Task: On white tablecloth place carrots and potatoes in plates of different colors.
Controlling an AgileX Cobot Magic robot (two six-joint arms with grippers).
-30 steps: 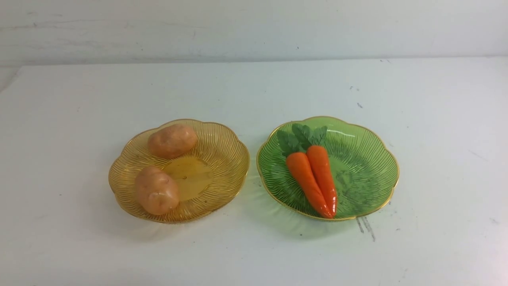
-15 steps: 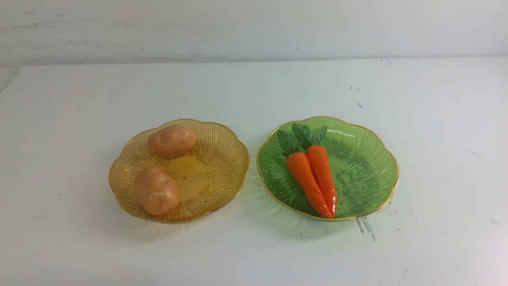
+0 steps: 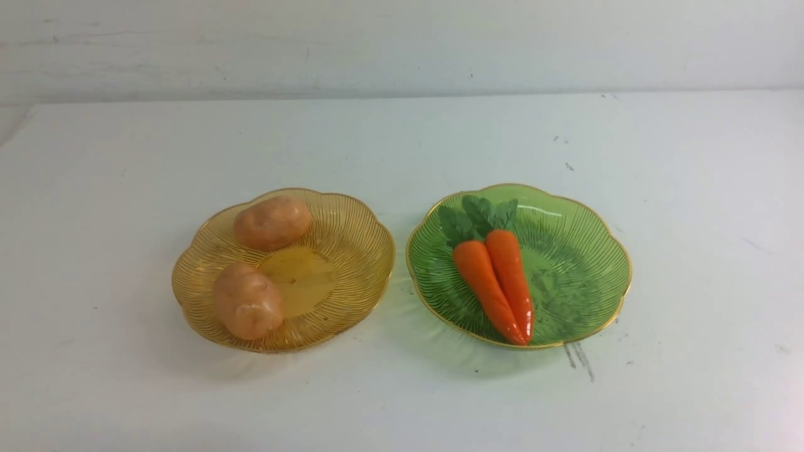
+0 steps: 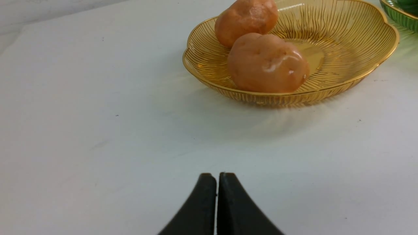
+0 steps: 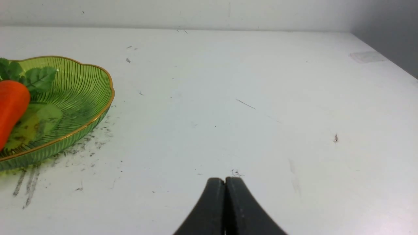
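Resting carrots (image 3: 496,279) in green plate (image 3: 590,263)

- A plain white wall (image 3: 402,44) stands directly behind the table (image 3: 402,132), meeting its far edge.
- The wall surface carries faint grey scuffs and small dark specks.
- A grey wall section (image 5: 388,29) borders the table at its far right corner.
- Lighting on the wall is even and diffuse, with soft shadows only.
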